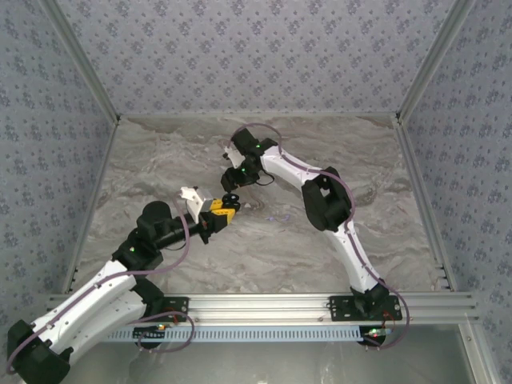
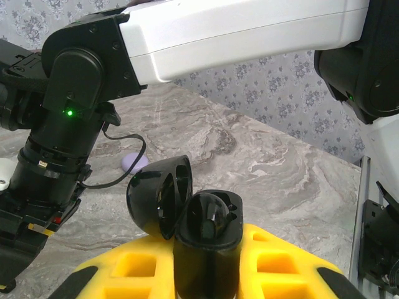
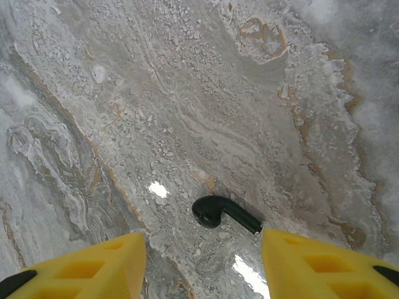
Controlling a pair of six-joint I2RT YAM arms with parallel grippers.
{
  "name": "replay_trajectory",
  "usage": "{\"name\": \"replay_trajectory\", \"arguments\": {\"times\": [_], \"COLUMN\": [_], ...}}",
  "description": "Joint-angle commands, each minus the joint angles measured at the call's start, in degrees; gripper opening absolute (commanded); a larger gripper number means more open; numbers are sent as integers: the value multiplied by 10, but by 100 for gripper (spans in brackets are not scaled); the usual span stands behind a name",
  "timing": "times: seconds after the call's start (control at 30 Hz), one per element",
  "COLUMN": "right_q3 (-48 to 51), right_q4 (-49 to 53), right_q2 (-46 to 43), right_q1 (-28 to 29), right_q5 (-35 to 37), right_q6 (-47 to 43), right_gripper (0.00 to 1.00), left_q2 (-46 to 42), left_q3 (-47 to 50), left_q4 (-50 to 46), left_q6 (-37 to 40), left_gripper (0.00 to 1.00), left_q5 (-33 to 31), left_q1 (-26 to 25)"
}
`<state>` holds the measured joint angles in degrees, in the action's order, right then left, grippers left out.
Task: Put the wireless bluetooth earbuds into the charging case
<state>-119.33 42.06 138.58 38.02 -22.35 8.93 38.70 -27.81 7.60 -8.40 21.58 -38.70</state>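
My left gripper [image 2: 206,269] is shut on a black charging case [image 2: 206,255], held upright between its yellow fingers [image 2: 283,265]. The case's lid [image 2: 153,193] hangs open to the left, and one black earbud [image 2: 211,215] sits in a socket. In the top view the case [image 1: 232,199] is at mid-table, with my left gripper [image 1: 223,210] just below it. A second black earbud [image 3: 214,211] lies on the marble, stem pointing right. My right gripper [image 3: 201,242] hovers open over it, the earbud a little beyond its yellow fingertips [image 3: 121,255]. That gripper [image 1: 233,179] hangs just beyond the case.
My right arm's white link [image 2: 249,31] and black wrist [image 2: 62,124] loom close above and to the left of the case. A pale lilac rounded thing [image 2: 134,163] lies on the marble table [image 1: 160,160] behind a black cable. Patterned walls [image 1: 256,48] enclose three sides.
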Motion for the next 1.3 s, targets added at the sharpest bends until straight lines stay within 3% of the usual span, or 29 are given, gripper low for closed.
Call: {"name": "replay_trajectory", "arguments": {"times": [0.0, 0.7, 1.07, 1.27], "right_q3": [-21, -53, -17, -14], "right_q4": [29, 47, 73, 67], "right_q2": [22, 59, 21, 24], "right_q1": [4, 11, 30, 33], "right_q5": [3, -1, -13, 9], "right_q6": [-21, -51, -83, -75], "right_gripper": [54, 56, 52, 42], "left_q2": [-6, -11, -11, -10], "left_q3": [-16, -9, -9, -9], "left_q4": [18, 25, 28, 30], "left_q6": [-3, -8, -10, -12], "left_gripper": [19, 19, 20, 19], "left_q5": [-3, -6, -8, -8], "left_q1": [-3, -3, -3, -3]}}
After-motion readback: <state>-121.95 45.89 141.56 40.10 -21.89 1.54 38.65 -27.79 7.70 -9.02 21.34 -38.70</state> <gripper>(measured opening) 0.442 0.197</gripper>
